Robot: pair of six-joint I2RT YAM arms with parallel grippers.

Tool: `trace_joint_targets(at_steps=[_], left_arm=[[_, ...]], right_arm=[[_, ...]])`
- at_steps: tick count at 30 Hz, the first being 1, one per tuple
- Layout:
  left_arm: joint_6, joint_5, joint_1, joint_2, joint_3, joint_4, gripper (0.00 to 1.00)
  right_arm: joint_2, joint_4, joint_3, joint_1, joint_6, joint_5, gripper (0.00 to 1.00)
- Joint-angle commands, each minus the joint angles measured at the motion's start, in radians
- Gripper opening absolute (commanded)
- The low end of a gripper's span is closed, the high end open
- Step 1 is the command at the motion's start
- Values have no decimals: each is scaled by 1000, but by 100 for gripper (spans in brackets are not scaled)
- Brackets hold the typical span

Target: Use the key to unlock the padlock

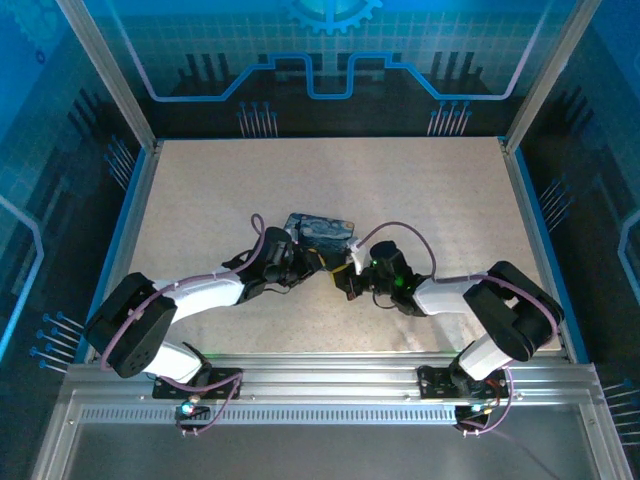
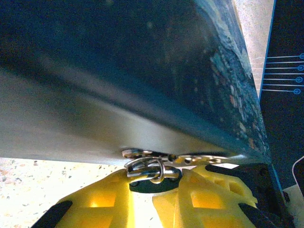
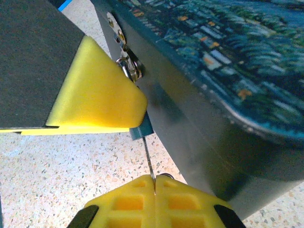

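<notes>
the small blue padlock (image 3: pixel 141 130) hangs on the tin (image 3: pixel 228 95), pinched in the left gripper (image 2: pixel 154 183). the right gripper (image 3: pixel 155 187) squeezes the thin key (image 3: pixel 149 164) just below it. light, stiff, likely slippery: hold it flat by its head.

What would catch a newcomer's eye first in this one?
The night-sky painted tin in the middle of the table stands out first. At its side, the left end effector clamps the small blue padlock hanging on the tin's latch. The right end effector, shut on the thin key, holds it up against the padlock's underside.
</notes>
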Motion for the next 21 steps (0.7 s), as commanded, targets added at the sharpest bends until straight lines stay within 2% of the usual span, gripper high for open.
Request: trace_joint_targets(at_steps=[1, 8, 21], left_arm=[[6, 81, -18, -29, 30, -23, 21], [13, 85, -17, -26, 28, -37, 21], [13, 94, -18, -28, 22, -35, 21]], right_arm=[[-1, 86, 6, -27, -4, -6, 0], [-15, 74, 15, -35, -22, -8, 0], [10, 83, 53, -65, -20, -86, 0]])
